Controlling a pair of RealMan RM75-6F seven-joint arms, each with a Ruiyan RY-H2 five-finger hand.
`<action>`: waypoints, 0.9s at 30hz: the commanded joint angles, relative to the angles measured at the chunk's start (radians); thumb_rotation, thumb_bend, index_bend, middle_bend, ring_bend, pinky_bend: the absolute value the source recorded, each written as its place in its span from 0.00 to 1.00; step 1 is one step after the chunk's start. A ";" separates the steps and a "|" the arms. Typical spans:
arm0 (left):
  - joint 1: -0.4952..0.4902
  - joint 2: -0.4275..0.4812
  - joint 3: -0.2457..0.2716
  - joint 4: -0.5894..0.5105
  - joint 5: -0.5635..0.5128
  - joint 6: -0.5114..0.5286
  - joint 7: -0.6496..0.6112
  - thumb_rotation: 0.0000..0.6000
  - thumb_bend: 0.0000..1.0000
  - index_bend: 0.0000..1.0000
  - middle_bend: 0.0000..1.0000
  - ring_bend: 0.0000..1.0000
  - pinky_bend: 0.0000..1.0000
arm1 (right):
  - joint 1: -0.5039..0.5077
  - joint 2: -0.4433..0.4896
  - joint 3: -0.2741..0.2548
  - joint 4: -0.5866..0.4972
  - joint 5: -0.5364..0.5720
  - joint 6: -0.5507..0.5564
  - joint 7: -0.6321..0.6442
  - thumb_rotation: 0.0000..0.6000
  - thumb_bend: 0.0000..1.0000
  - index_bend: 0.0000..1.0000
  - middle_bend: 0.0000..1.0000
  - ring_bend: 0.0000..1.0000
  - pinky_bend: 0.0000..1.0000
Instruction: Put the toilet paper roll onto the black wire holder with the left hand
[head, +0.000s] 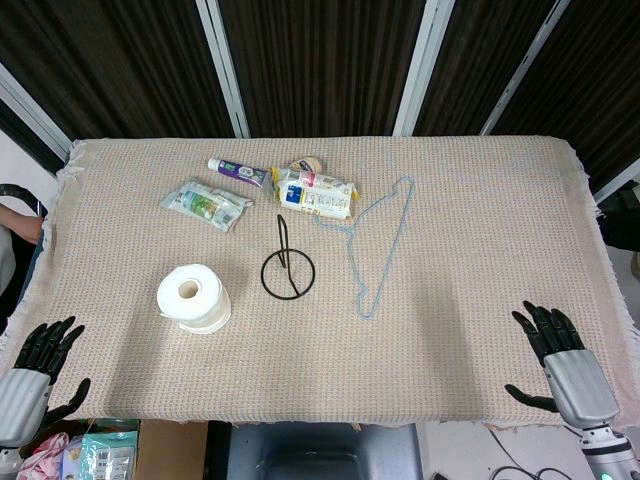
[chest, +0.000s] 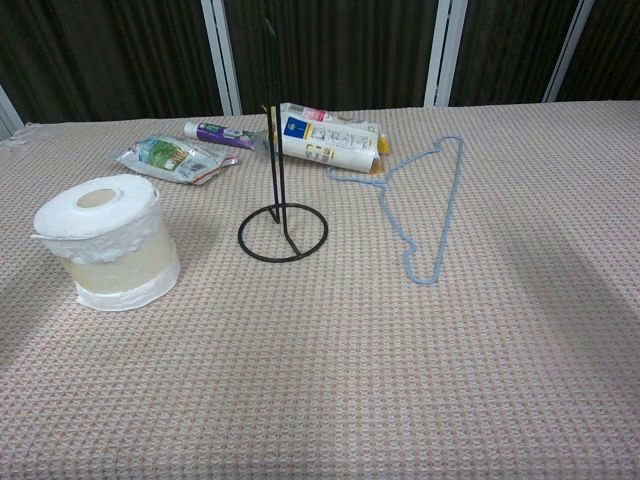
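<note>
A white toilet paper roll (head: 192, 297) (chest: 107, 241) stands on end on the cloth, left of centre, partly wrapped in clear plastic. Just to its right stands the black wire holder (head: 287, 268) (chest: 281, 225), a round base ring with an upright post. My left hand (head: 42, 363) hovers above the table's near left corner, fingers spread, holding nothing, well short of the roll. At the near right corner hovers my right hand (head: 551, 345), also spread and empty. The chest view shows neither hand.
A blue wire hanger (head: 378, 247) (chest: 425, 205) lies right of the holder. Behind it are a toothpaste tube (head: 240, 171) (chest: 222, 132), a green wipes packet (head: 206, 203) (chest: 173, 156) and a white packet (head: 317, 193) (chest: 327, 137). The beige woven cloth (head: 460, 230) covers the table.
</note>
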 joint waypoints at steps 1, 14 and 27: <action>-0.011 -0.006 -0.001 0.011 0.014 -0.005 -0.037 1.00 0.42 0.00 0.00 0.00 0.00 | 0.001 -0.001 -0.002 -0.002 -0.006 0.000 0.000 1.00 0.20 0.00 0.00 0.00 0.00; -0.208 -0.239 -0.131 0.173 -0.113 -0.223 -0.556 1.00 0.33 0.00 0.00 0.00 0.00 | 0.006 0.005 0.010 -0.001 0.019 -0.008 0.019 1.00 0.20 0.00 0.00 0.00 0.00; -0.265 -0.382 -0.159 0.245 -0.186 -0.326 -0.596 1.00 0.32 0.00 0.00 0.00 0.00 | 0.005 0.009 0.014 -0.001 0.024 -0.002 0.027 1.00 0.20 0.00 0.00 0.00 0.00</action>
